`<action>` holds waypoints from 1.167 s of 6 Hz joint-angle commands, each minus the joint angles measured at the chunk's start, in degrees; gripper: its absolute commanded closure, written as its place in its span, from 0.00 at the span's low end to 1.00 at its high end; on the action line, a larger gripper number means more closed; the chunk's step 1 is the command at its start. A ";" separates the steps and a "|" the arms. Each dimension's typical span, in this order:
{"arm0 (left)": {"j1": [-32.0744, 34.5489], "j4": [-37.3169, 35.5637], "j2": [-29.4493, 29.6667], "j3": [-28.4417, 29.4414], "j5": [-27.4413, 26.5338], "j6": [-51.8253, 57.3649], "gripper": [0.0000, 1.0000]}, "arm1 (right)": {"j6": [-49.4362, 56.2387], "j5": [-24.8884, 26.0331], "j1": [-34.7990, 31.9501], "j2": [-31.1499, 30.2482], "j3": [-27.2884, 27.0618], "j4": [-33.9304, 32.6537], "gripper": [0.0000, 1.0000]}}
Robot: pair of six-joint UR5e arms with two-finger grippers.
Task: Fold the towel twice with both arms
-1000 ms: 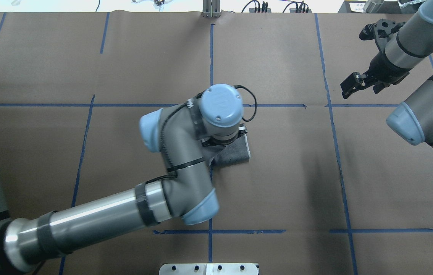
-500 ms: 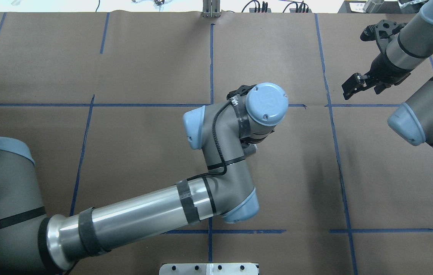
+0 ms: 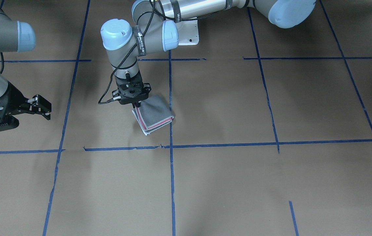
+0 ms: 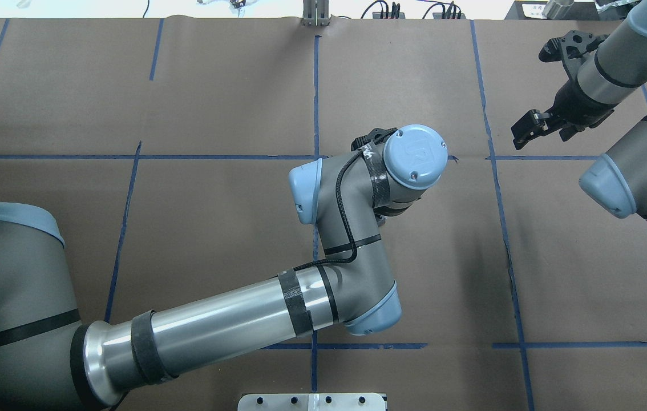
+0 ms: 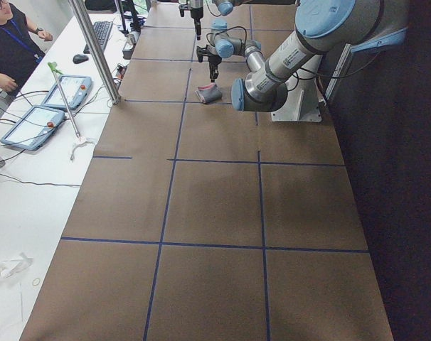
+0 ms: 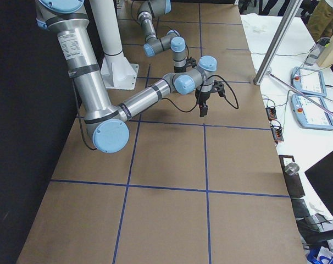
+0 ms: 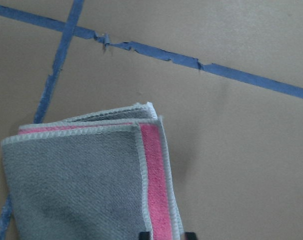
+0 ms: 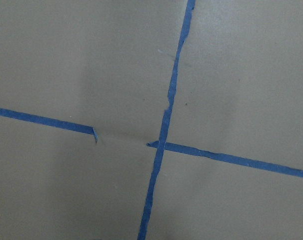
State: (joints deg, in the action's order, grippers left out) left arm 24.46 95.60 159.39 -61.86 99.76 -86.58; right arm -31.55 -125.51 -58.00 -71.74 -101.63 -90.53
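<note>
Seen from overhead, the left arm (image 4: pixel 215 325) reaches in from the left. Its wrist hides both the left gripper (image 3: pixel 136 105) and the towel (image 3: pixel 155 115) beneath it. The front-facing view shows them. The gripper points straight down, its fingers opening to let go of the edge of the folded towel. The towel lies grey face up just beside the central blue tape line (image 3: pixel 170 85), with a pink strip and whitish edging along its layers. Whether it lies fully flat is hard to tell. Far right, the right gripper (image 4: pixel 527 130) hangs over the table (image 4: pixel 215 85) with its fingers spread and nothing between them. Its arm is cut off by the frame. Since a second ago, the left wrist has moved rightwards across the tape line and now covers the towel. The right gripper has barely moved.
</note>
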 commanded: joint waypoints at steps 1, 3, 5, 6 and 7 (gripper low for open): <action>5.99 -0.59 -0.82 -1.33 11.76 6.56 0.00 | 0.00 0.00 -0.10 0.02 -0.06 0.00 0.00; 11.55 -7.22 -12.61 -15.21 16.86 21.09 0.00 | 6.80 -0.09 -2.89 -3.46 -1.11 -0.09 0.00; 21.28 -12.01 -31.33 -32.56 21.85 41.22 0.00 | 21.71 -2.27 -10.17 -11.10 -2.00 0.09 0.00; 27.33 -12.11 -37.77 -36.11 24.58 52.80 0.00 | 30.24 -4.37 -15.17 -15.06 -2.00 0.18 0.00; 34.35 -11.59 -44.79 -36.84 29.22 66.06 0.00 | 36.93 -4.74 -19.91 -19.53 -2.00 0.44 0.00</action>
State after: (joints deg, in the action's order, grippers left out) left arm 52.44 83.81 121.36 -96.86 125.08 -32.63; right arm -1.62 -129.42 -73.31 -87.08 -103.59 -90.30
